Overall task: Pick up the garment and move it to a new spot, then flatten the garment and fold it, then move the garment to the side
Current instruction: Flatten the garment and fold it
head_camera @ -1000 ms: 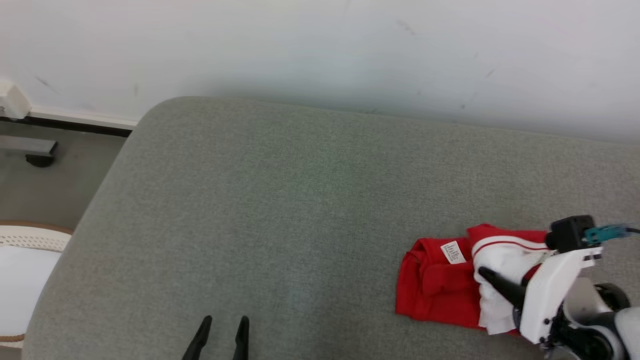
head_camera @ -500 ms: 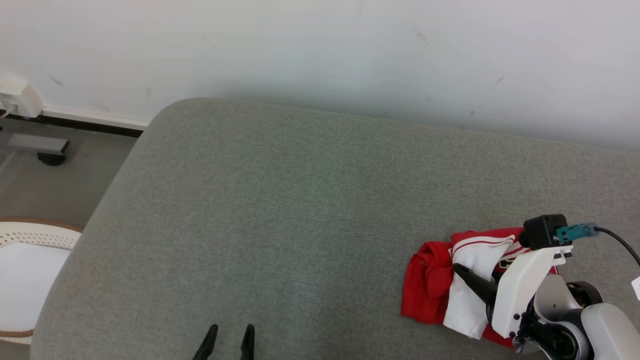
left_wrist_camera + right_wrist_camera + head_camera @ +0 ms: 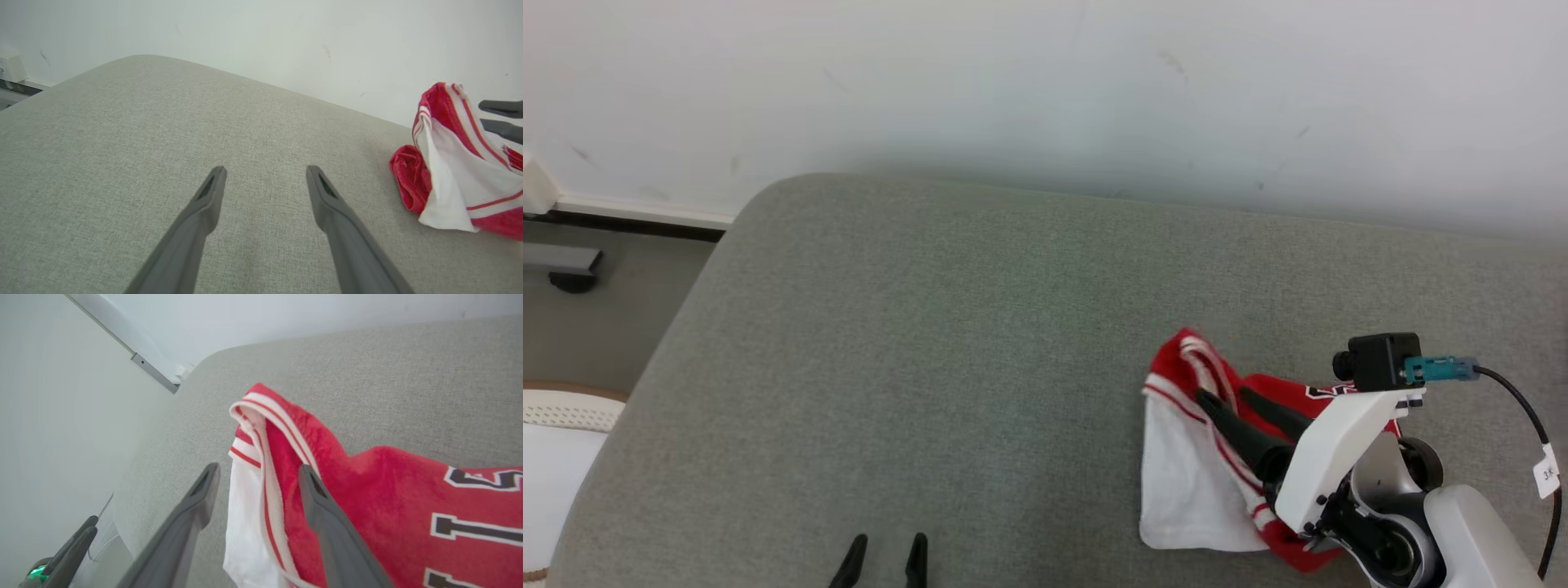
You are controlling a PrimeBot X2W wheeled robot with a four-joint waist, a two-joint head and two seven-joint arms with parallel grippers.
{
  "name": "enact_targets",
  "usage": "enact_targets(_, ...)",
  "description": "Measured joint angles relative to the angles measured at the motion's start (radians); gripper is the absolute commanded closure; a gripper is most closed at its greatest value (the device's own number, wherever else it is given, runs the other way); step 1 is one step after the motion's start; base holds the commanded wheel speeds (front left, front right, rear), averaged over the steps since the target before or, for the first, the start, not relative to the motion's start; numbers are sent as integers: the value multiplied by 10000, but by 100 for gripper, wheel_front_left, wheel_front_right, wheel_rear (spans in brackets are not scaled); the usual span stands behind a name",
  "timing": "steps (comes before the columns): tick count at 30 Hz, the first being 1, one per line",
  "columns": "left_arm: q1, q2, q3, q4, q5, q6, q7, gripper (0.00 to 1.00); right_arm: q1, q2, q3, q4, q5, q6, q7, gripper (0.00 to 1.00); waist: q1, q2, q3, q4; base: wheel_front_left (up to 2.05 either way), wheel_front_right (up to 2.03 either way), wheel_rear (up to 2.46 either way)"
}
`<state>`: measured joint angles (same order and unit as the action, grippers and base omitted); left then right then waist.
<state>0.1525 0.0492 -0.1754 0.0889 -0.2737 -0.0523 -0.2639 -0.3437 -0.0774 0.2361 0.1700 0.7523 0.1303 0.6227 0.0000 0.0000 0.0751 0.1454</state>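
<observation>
Wall [image 3: 1045, 82]: pale, matt, with a few faint scuffs, behind everything.

Cushion [image 3: 931, 367]: a broad grey-green pad of fine woven cloth with a rounded far-left corner. It is flat and unwrinkled.

Garment [image 3: 1184, 482]: you will find it at the right of the cushion, near the front edge. It is soft knit, red with a white panel and red-and-white striped trim. One striped edge is raised to a peak and the white panel hangs down from it to the cushion. The left wrist view [image 3: 449, 179] gives you the side profile, with a bunched red roll on the cushion and the peak raised above it. The right wrist view [image 3: 367, 490] gives you the lettering [image 3: 470, 531], which is black, blocky and outlined in white on the red.

Right gripper [image 3: 1221, 394]: its fingers are apart. In its own view [image 3: 258, 468] the striped edge sits in the gap. You cannot tell whether the cloth rests on a finger.

Left gripper [image 3: 265, 168]: its fingers are spread with nothing between them, low over bare cushion and well apart from the garment. In the head view it is at the bottom edge [image 3: 889, 539].

Basket [image 3: 564, 408]: white, perforated rim, on the floor at far left.

Wrist camera [image 3: 1380, 361]: a black block with a dark cable [image 3: 1523, 408] carrying a white tag [image 3: 1545, 472].
</observation>
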Motion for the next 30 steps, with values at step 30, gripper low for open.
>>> enact_targets(30, 260, 0, 1208, -336, 454, -244, 0, 0, 3544, -3179, -1659, -284, -3473, 2, -8803, 0, -1, 0, -730, -1534, 0, 0, 0)
